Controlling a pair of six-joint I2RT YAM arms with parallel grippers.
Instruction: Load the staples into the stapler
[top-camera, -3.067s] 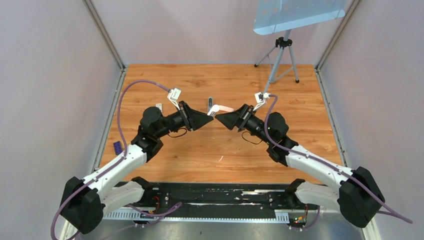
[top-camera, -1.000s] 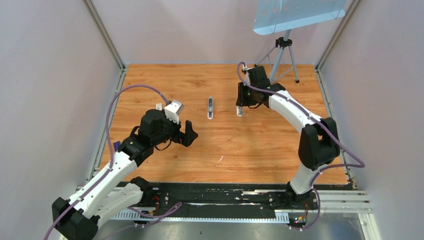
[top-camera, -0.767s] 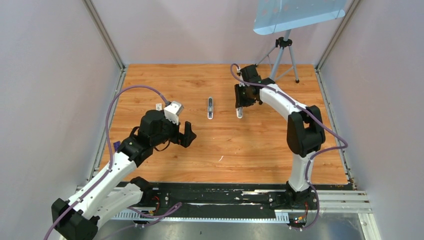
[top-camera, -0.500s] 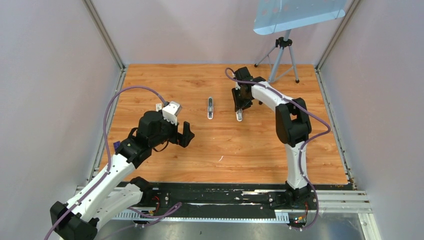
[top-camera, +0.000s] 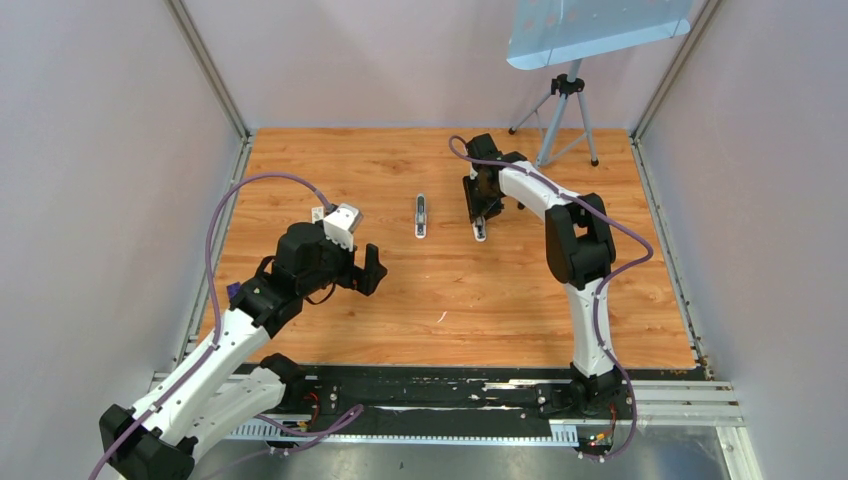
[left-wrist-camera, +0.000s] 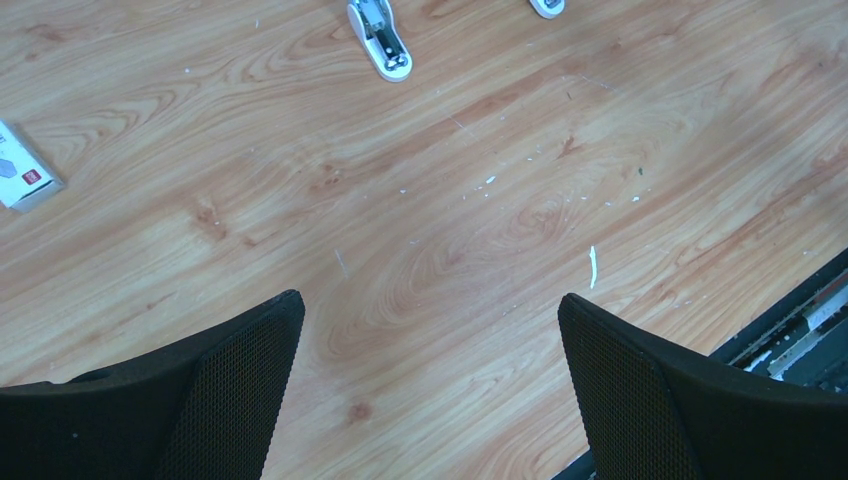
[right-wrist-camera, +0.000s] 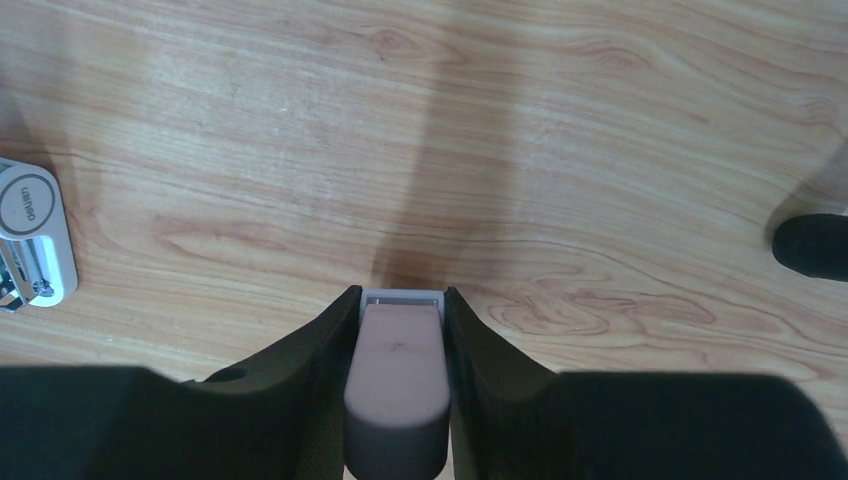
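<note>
The stapler (top-camera: 421, 216), slim, pale blue-grey and white with a dark channel, lies on the wooden table at centre back. It also shows at the top of the left wrist view (left-wrist-camera: 380, 38) and at the left edge of the right wrist view (right-wrist-camera: 30, 235). Just right of it, my right gripper (top-camera: 480, 218) points down at the table, its jaws (right-wrist-camera: 398, 293) pressed against both sides of a small pink piece (right-wrist-camera: 397, 370) on a white base. My left gripper (top-camera: 372, 270) hangs open and empty (left-wrist-camera: 430, 310) over bare wood, nearer and to the left. The staples show in no view.
A small white box (left-wrist-camera: 25, 180) sits at the left, near the left arm (top-camera: 318, 212). A thin pale sliver (top-camera: 440, 317) lies on the wood in front. A tripod (top-camera: 560, 120) stands at the back right. Frame rails border the table.
The right arm's elbow has swung left and folded closer, while its gripper stayed over the pink piece by the stapler. The left arm has drawn back slightly.
</note>
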